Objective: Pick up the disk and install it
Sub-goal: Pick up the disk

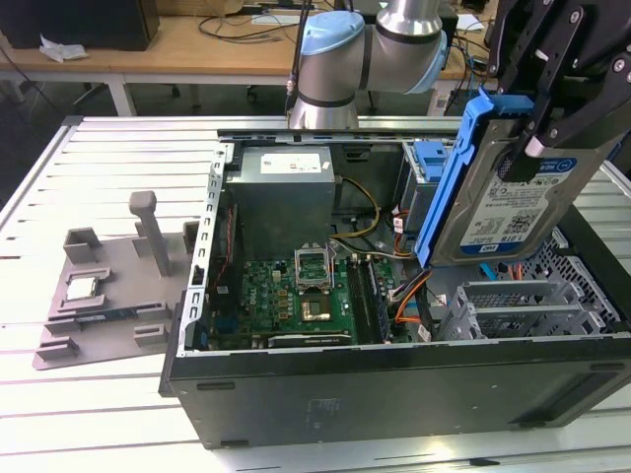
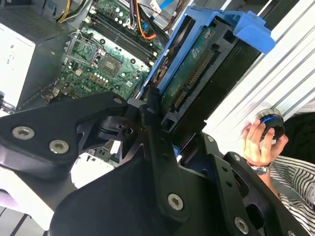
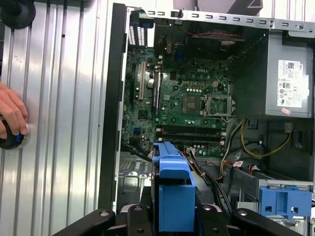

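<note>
Tool (image 1: 540, 133): clamped on the upper end of the disk (image 1: 498, 212). Long axis steeply tilted; disk hangs below tool, above drive cage (image 1: 523, 307).

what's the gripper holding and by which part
The disk, clamped by the gripper, jaws across its flat faces near its raised end, tilted above the open computer case.

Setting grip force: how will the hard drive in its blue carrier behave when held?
The disk is probably stiff and heavy for its size: a metal slab, hanging tilted from the gripper without sagging. Its blue carrier looks plastic, likely flexing first. The bare circuit board underneath suggests knocks could damage it.
</note>
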### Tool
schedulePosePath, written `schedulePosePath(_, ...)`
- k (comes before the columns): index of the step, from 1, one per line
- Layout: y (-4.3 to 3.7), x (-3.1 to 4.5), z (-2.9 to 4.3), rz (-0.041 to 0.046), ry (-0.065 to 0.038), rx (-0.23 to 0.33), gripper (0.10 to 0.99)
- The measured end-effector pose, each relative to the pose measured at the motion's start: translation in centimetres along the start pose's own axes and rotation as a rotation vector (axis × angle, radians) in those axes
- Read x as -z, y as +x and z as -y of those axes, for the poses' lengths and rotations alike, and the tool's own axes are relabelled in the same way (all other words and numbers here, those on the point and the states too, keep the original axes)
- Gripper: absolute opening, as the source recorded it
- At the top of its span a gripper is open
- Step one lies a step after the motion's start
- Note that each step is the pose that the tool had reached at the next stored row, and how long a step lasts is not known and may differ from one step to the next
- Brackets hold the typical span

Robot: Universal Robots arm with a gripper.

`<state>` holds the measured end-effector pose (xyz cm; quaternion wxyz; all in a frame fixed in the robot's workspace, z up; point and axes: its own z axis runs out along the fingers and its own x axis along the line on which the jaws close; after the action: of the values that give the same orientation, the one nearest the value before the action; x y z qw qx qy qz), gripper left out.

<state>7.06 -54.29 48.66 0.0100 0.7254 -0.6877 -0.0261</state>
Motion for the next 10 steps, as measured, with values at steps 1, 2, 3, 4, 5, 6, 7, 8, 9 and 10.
schedulePosePath(1,0.02,-0.07,0.05,-0.0001,0.000,0.000,0.369)
schedulePosePath(2,0.05,-0.17,0.13,0.0000,0.000,0.000,0.369)
schedulePosePath(3,0.06,-0.25,0.19,-0.0001,0.000,0.000,0.369)
schedulePosePath(4,0.07,-0.30,0.22,-0.0001,0.000,0.000,0.369)
schedulePosePath(5,0.09,-0.40,0.27,-0.0001,0.000,0.000,0.369)
schedulePosePath(6,0.10,-0.49,0.31,-0.0001,0.000,0.000,0.369)
schedulePosePath(7,0.11,-0.56,0.32,-0.0001,0.000,0.000,0.369)
schedulePosePath(8,0.12,-0.63,0.34,0.0000,0.000,0.000,0.369)
schedulePosePath(9,0.14,-0.72,0.38,0.0000,0.000,-0.001,0.369)
schedulePosePath(10,0.15,-0.80,0.42,0.0000,0.000,-0.002,0.369)
